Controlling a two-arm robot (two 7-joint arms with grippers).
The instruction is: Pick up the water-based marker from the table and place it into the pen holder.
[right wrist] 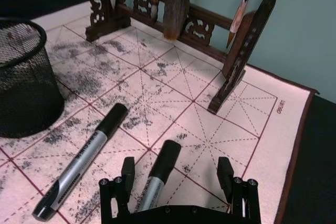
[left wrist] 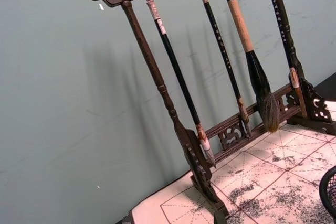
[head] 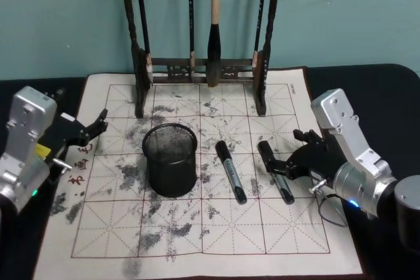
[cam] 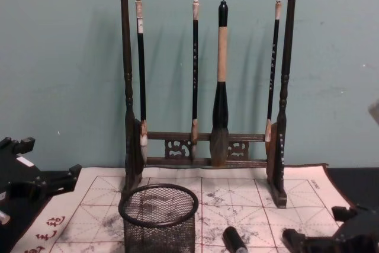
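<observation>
You held the right end effector (right wrist: 176, 165) low with its fingers apart astride the grey-barrelled, black-capped marker (right wrist: 164, 157) on the ink-stained gridded mat (head: 230, 227), presumably to pinch its barrel, right of the black wire-mesh pen holder (head: 170, 172), while the left end effector (head: 88, 129) sat parked at the mat's left edge.

calligraphy practice corner set up on a tabletop. tall dark wooden brush rack with carved dragon ends (cam: 125, 75), four long ink brushes (cam: 221, 99) hanging from it. cream felt mat with red grid lines (head: 289, 234), blotched with black ink, on a black table (head: 387, 90). black wire-mesh cylindrical pen holder (head: 170, 160) on the mat. plain teal wall (cam: 59, 57) behind.
</observation>
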